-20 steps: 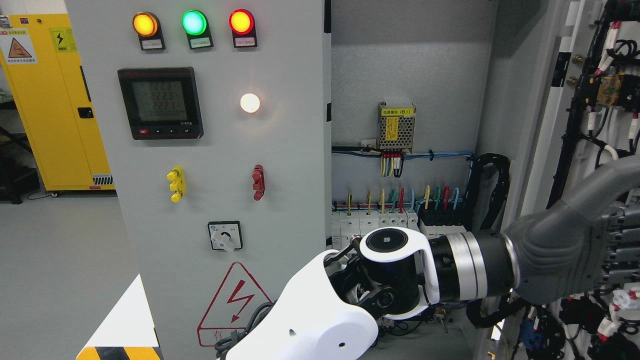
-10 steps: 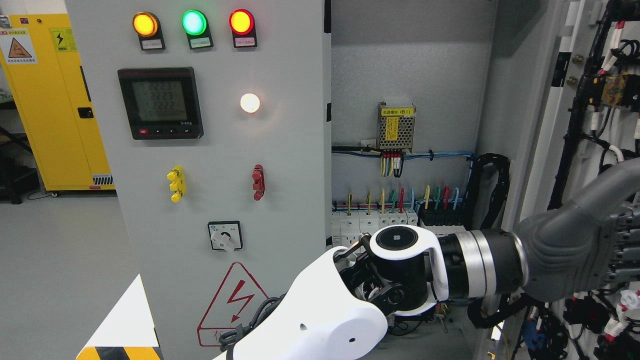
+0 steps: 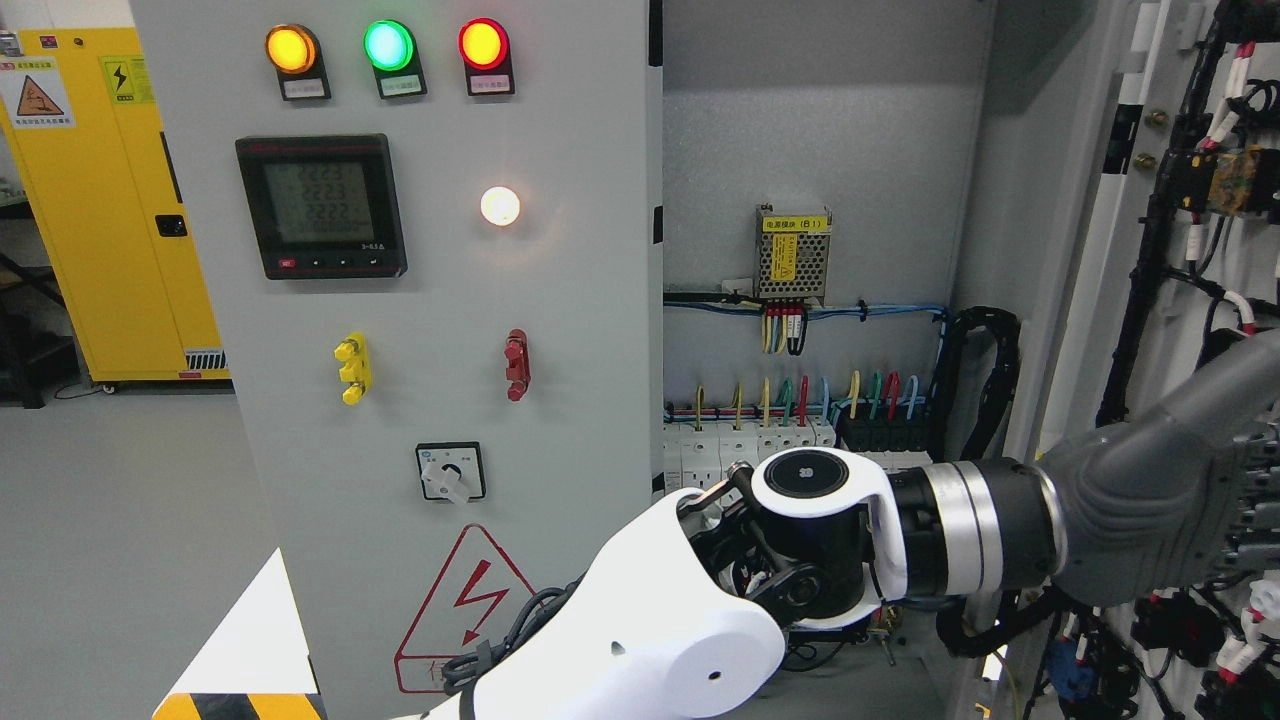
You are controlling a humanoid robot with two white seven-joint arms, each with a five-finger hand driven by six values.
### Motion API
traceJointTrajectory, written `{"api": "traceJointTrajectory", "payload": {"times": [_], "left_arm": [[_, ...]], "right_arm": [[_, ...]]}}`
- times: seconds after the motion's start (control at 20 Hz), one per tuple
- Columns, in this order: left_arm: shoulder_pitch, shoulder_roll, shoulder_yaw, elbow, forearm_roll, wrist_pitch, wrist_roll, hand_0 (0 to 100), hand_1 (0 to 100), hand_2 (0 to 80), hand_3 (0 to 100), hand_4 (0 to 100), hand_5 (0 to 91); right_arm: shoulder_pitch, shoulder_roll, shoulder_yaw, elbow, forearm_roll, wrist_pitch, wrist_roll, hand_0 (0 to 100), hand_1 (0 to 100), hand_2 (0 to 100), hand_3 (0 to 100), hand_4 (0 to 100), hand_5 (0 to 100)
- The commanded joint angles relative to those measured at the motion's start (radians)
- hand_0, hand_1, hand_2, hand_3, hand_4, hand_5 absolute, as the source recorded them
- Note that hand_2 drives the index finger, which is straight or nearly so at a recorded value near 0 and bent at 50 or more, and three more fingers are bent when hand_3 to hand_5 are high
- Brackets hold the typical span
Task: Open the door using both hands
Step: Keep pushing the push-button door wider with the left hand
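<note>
- The left door (image 3: 420,300) of the grey electrical cabinet is flat, matte-painted sheet metal, standing shut at the picture's left and middle.
- It carries three round glossy lamps, amber (image 3: 290,48), green (image 3: 388,44) and red (image 3: 482,43), with a small white lamp (image 3: 500,206) glowing lower down.
- A square black meter (image 3: 322,206) with a pale display sits on the door; its digits are too small to read surely.
- Below are a yellow plastic handle (image 3: 352,368), a red one (image 3: 516,364), a rotary switch (image 3: 450,472) and a red triangular warning sticker (image 3: 465,610), partly covered by the arm.
- The right door (image 3: 1180,300) is swung open at the picture's right edge, its inner face crowded with black cable looms and small components, cut off by the frame.
- The open interior shows a perforated metal power supply (image 3: 793,254), coloured wires and a row of white breakers (image 3: 745,450).
- The left arm (image 3: 650,640), smooth white shell with a black-and-silver wrist joint, comes in from the bottom and reaches across to the right door.
- The left hand (image 3: 1190,500), grey and ribbed, lies against that door's inner face; its fingers run off the frame, so its grip cannot be told.
- A yellow cabinet (image 3: 110,200) stands far left.
</note>
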State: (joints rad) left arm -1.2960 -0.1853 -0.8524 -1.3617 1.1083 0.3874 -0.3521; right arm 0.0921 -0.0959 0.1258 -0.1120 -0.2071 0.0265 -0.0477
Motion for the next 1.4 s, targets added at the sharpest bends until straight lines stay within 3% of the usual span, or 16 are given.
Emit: {"api": "traceJointTrajectory", "payload": {"times": [0.0, 0.25, 0.45, 0.7, 1.05, 1.2, 1.35], "left_arm": [[0.017, 0.001, 0.022, -0.046, -0.001, 0.014, 0.025, 0, 0, 0.0, 0, 0, 0.0], [0.044, 0.004, 0.104, -0.095, 0.001, 0.031, 0.033, 0, 0, 0.0, 0, 0, 0.0], [0.078, 0.009, 0.197, -0.140, -0.004, 0.112, 0.035, 0, 0, 0.0, 0, 0, 0.0], [0.167, 0.128, 0.228, -0.244, -0.038, 0.159, 0.035, 0, 1, 0.0, 0, 0, 0.0], [0.487, 0.418, 0.225, -0.445, -0.056, 0.149, 0.036, 0, 2, 0.4, 0, 0, 0.0], [0.653, 0.467, 0.228, -0.490, -0.158, 0.124, 0.041, 0, 2, 0.7, 0, 0, 0.0], [0.802, 0.495, 0.228, -0.491, -0.266, 0.029, 0.036, 0, 2, 2.8, 1, 0, 0.0]], "right_arm": [[0.001, -0.002, 0.000, 0.000, 0.000, 0.000, 0.000, 21, 7, 0, 0, 0, 0], [0.003, -0.002, 0.000, 0.000, 0.000, 0.000, 0.000, 21, 7, 0, 0, 0, 0], [0.003, -0.002, 0.000, 0.000, 0.000, 0.000, 0.000, 21, 7, 0, 0, 0, 0], [0.003, -0.002, 0.000, 0.000, 0.000, 0.000, 0.000, 21, 7, 0, 0, 0, 0], [0.009, -0.002, 0.000, 0.000, 0.000, 0.000, 0.000, 21, 7, 0, 0, 0, 0], [0.009, -0.002, 0.000, 0.000, 0.000, 0.000, 0.000, 21, 7, 0, 0, 0, 0], [0.009, -0.002, 0.000, 0.000, 0.002, 0.000, 0.000, 22, 7, 0, 0, 0, 0]]}}
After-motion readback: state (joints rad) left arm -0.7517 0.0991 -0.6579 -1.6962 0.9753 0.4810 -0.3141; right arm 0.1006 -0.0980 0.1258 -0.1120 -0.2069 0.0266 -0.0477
